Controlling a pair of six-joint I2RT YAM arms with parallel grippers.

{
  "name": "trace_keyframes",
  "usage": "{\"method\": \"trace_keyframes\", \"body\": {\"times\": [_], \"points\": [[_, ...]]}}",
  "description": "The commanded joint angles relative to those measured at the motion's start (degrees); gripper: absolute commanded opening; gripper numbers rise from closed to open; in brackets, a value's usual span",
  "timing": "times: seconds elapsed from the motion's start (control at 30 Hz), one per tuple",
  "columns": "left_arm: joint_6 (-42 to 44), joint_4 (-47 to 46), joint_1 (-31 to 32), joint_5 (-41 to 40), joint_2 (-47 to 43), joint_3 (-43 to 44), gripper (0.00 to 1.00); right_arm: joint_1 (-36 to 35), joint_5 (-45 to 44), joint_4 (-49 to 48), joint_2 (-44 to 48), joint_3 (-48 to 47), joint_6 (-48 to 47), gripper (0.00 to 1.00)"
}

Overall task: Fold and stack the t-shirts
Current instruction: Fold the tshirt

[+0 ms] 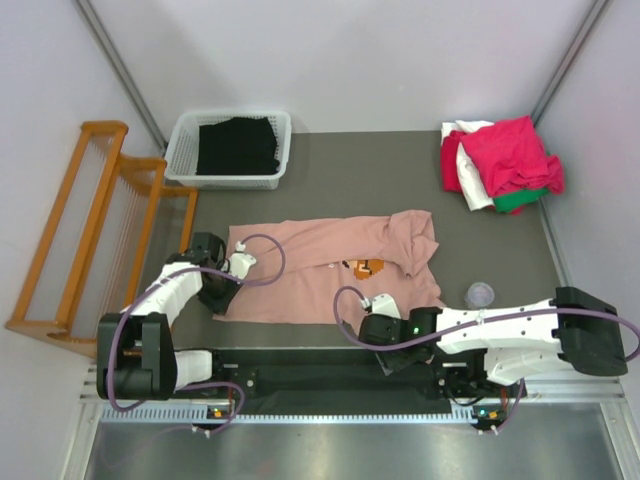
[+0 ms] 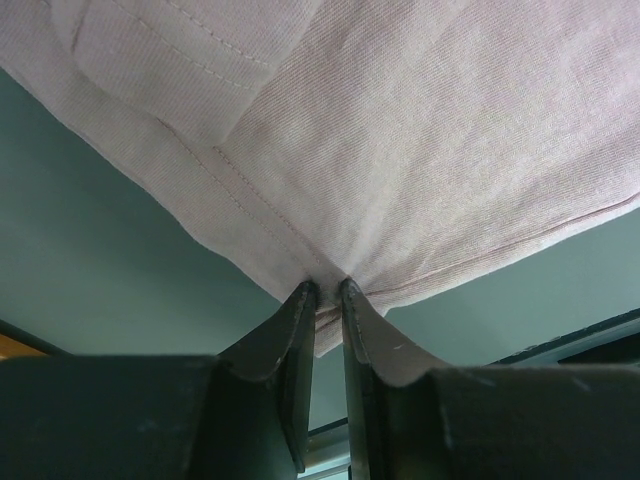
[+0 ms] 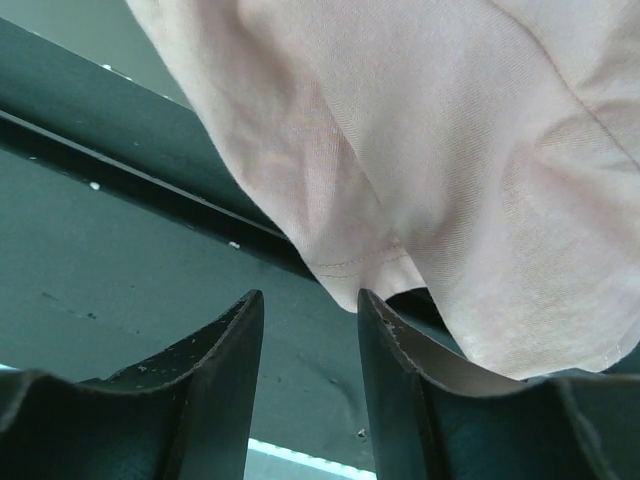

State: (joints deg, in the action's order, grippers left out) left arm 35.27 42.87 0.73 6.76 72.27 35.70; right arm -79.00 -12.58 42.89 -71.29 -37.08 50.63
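The large dusty-pink cloth t-shirt (image 1: 310, 262) lies spread out; the left gripper (image 2: 328, 290) pinches its hem, while the right gripper (image 3: 310, 298) has its jaws apart at its edge.

Left claw (image 2: 325, 287) pinched nearly shut, right claw (image 3: 310, 296) standing open

On pink t-shirt (image 1: 320, 262) the chest print (image 1: 366, 266) is mostly folded under w/ only an orange scrap showing, near-right corner hidden under right arm (image 1: 402, 328); small pale obj (image 1: 480, 294) just right of it too small to ID; dark cloth (image 1: 237, 147) in basket (image 1: 182, 152) behind it unclear; green tee (image 1: 518, 200) right-rear mostly buried.
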Motion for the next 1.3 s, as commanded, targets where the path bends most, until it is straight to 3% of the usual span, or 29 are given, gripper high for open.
{"method": "trace_keyframes", "body": {"times": [0.0,0.33,0.53,0.67,0.97,1.27], "points": [[-0.3,-1.4,-0.3,1.8,0.4,1.2,0.22,-0.9,0.2,-1.3,-1.9,-1.0,0.2,0.43],[-0.7,-0.9,-0.3,2.1,0.1,1.7,0.21,-1.0,-0.5,-3.3,-3.8,-1.4,-0.8,0.4],[-1.3,-0.9,-0.3,2.5,0.1,2.0,0.21,-1.0,-2.8,-2.3,-5.5,-4.5,-3.0,0.23],[-1.5,-0.9,-0.3,2.6,-0.3,2.4,0.21,-1.0,-3.9,-1.3,-5.4,-5.3,-3.3,0.01],[-2.5,-0.8,-0.3,3.0,0.0,3.8,0.2,-1.0,-4.6,-0.3,-3.9,-4.5,-2.4,0.0],[-2.3,0.1,-0.3,2.6,-0.5,4.4,0.2,-0.9,-3.1,-1.8,-4.8,-2.6,-1.6,0.46]]}}
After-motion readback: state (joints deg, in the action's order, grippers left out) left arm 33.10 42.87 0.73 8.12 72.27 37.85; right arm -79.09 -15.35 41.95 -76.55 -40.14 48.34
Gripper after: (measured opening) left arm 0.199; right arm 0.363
